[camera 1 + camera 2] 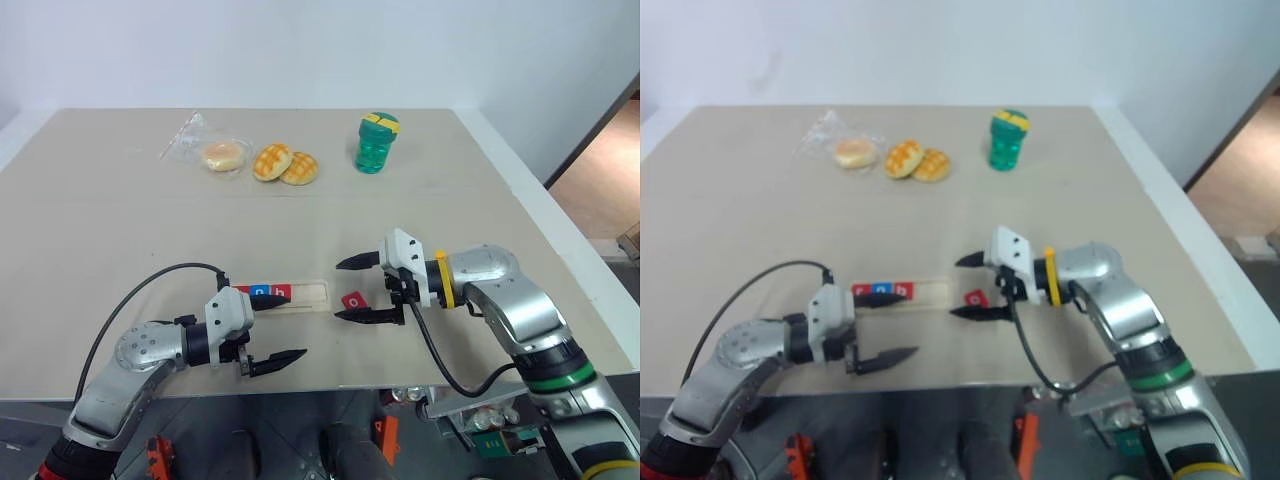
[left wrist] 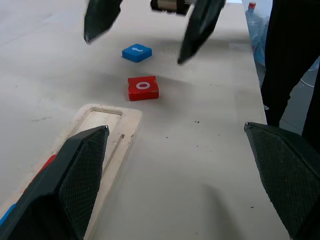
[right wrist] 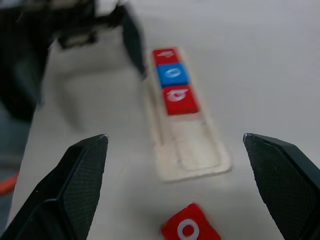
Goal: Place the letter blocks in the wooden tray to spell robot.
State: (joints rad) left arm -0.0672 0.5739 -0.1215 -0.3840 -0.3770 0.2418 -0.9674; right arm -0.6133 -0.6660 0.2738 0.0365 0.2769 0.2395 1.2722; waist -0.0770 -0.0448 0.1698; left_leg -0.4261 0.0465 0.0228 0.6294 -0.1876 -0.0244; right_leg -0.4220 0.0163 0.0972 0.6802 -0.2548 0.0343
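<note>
I see the wooden tray [image 1: 290, 295] on the desk [image 1: 120, 220] holding 3 tiles at its left end. A red o tile [image 1: 353, 301] lies just right of the tray, a blue tile [image 2: 137, 52] beyond. Right fingers [image 1: 352, 289] spread wide above the red tile; left fingers [image 1: 281, 328] wide, empty, near the tray.

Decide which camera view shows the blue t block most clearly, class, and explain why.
The left wrist view: the blue t block lies in plain sight beyond the red o block, its white letter readable. In the left eye and right eye views the right claw hovers over that spot, and I cannot pick out the block.
</note>
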